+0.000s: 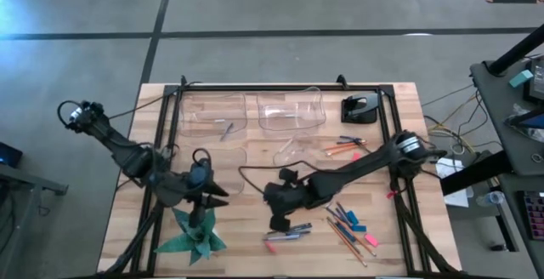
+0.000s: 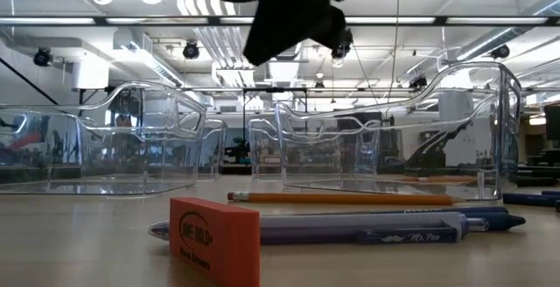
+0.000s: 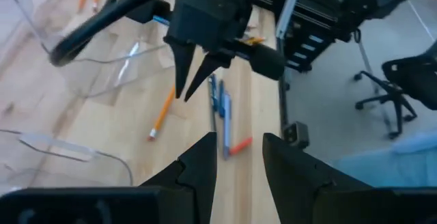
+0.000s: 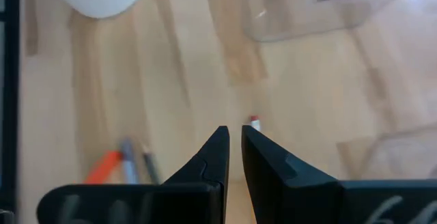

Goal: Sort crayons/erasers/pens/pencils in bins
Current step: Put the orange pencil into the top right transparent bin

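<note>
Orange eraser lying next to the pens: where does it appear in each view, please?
High view: eraser at low centre of the picture.
Low view: in the foreground, left of centre.
Left wrist view: at the end of the pens.
Right wrist view: beside the pens.
Shared landmark: the pens lying right beside it in every view.

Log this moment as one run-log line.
left gripper: open, empty, over star side | right gripper: nearly closed, empty, above pens and orange eraser | bins: mostly empty
</note>
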Controlling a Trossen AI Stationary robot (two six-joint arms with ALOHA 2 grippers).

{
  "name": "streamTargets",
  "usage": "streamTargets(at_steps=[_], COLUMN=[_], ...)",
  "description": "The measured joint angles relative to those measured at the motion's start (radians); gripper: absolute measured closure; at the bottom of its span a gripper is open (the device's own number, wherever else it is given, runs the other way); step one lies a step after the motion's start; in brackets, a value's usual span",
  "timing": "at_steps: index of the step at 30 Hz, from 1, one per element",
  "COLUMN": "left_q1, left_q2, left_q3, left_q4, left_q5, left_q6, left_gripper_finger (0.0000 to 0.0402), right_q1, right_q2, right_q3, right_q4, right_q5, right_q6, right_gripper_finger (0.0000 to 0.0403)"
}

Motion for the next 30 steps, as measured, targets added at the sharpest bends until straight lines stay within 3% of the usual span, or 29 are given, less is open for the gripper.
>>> streamTargets(at_steps=[8,13,18,24,30], left_q1=[-0.030,-0.030,-0.030,-0.029,-0.029], left_q2=[0.002,0.001,0.001,0.001,0.001], left_q3=[-0.009,-0.027,-0.041,-0.044,-0.043], left_q4=[0.001,0.001,0.000,0.001,0.000], left_q5=[-0.006,-0.008,-0.009,-0.010,-0.044], left_q6=[-0.002,-0.002,-0.002,-0.002,-0.002], left_gripper_finger=[0.0297,0.0297,0.0297,0.0297,0.0297], right_q1=[-0.003,-0.003,-0.019,-0.023,-0.027], right_q2=[0.165,0.264,0.305,0.292,0.290], right_q3=[0.225,0.387,0.502,0.502,0.461], right_q4=[-0.160,-0.305,-0.442,-0.554,-0.554], right_q5=[0.010,-0.039,-0.046,-0.026,-0.024], right_q6=[0.016,0.048,0.049,0.056,-0.005], right_gripper_finger=[0.0369,0.0369,0.0369,0.0369,0.0369])
